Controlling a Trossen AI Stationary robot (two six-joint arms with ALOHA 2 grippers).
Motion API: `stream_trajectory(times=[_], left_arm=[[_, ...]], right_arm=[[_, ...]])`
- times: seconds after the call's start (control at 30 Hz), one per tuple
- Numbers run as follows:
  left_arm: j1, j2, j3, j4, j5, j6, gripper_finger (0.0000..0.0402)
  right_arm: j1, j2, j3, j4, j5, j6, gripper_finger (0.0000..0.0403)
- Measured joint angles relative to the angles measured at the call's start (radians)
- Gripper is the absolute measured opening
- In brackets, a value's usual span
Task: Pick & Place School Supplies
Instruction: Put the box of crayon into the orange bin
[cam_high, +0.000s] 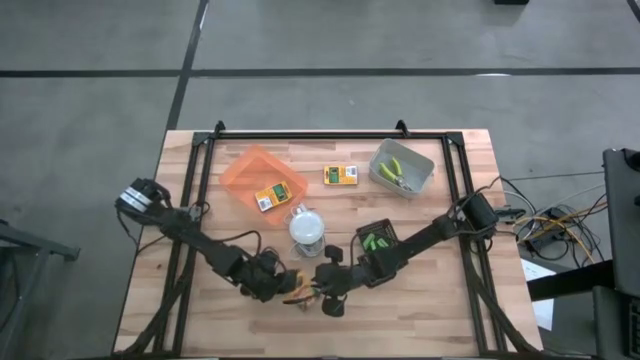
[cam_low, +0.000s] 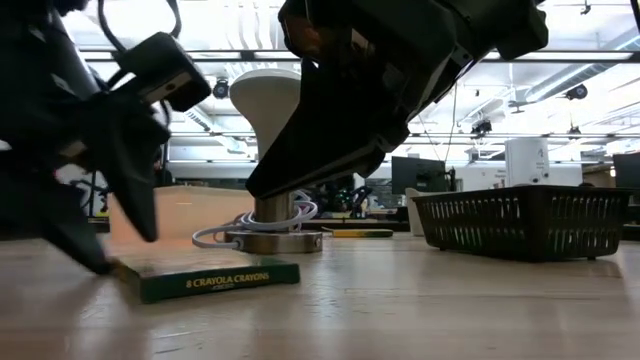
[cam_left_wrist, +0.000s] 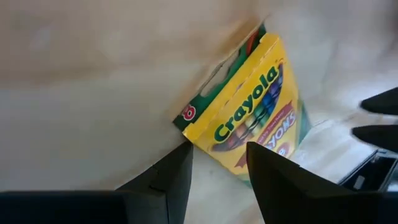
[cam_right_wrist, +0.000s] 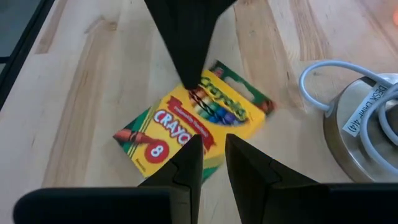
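Note:
A yellow-and-green Crayola crayon box (cam_high: 300, 292) lies flat on the wooden table near its front edge, its green side (cam_low: 215, 279) facing the low view. My left gripper (cam_left_wrist: 217, 149) comes down on it from the left, open, with one corner of the box (cam_left_wrist: 233, 168) between its fingers. My right gripper (cam_right_wrist: 214, 146) hangs just right of the box with a narrow gap between its fingers. It holds nothing, and in the low view its fingers (cam_low: 265, 185) stand clear above the box. My left gripper slants down from the table's left, its fingers on either side of the box's nearest corner (cam_left_wrist: 236, 174). One fingertip (cam_low: 95, 260) reaches down beside the box's left end. Whether either finger touches the box, I cannot tell. The box lies flat on the table.
A white domed object on a metal base (cam_high: 307, 227) with a looped cable (cam_right_wrist: 323, 81) stands just behind the grippers. A black basket (cam_high: 378, 240) holds green chunks. Farther back are an orange tray (cam_high: 245, 170) with a crayon box, a loose crayon box (cam_high: 340, 175) and a grey tray (cam_high: 402, 168).

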Motion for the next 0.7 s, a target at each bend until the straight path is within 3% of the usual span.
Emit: stream_trajectory(times=[0.27,0.47,0.7], left_arm=[[0.04,-0.009,-0.002,0.083,-0.098,0.305,0.0161],[0.035,-0.053,0.004,0.069,-0.034,0.186,0.0161],[0.034,-0.054,0.01,0.077,-0.048,0.102,0.0161]], right_arm=[[0.0,0.0,0.0,-0.004,0.0,0.003,0.0068],[0.0,0.0,0.0,-0.139,0.0,0.019,0.0068],[0.0,0.0,-0.006,-0.182,-0.022,0.03,0.0068]])
